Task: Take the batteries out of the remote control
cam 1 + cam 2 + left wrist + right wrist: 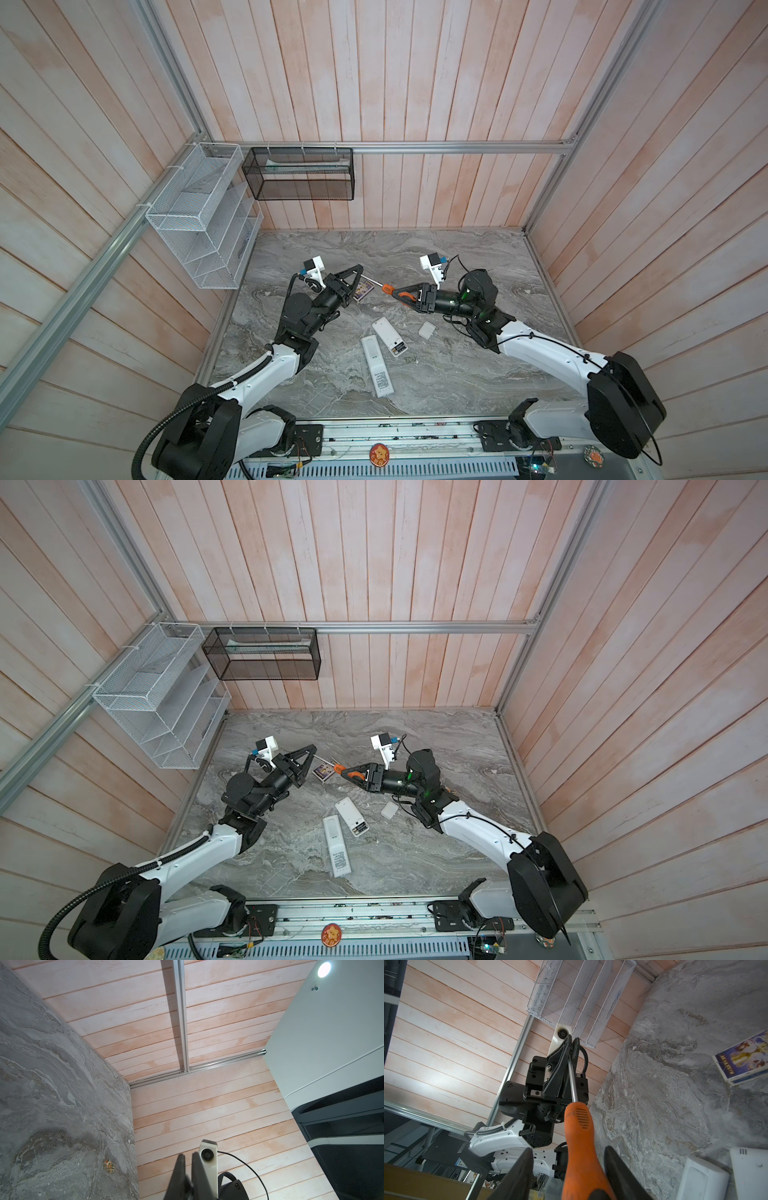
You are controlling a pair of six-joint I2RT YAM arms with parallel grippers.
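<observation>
Left claw (572,1040) pinches the screwdriver (577,1126) by its shaft over the table's (457,374) far half, apparently offering the handle to the right claw (569,1149), whose jaws flank it unclamped.

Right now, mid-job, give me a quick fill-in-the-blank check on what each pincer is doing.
1. The left pincer pinches the screwdriver's metal ____.
2. The right pincer flanks its ____ handle.
3. The batteries sit uncovered in the ____ white remote.
Missing words: shaft; orange; shorter.
</observation>
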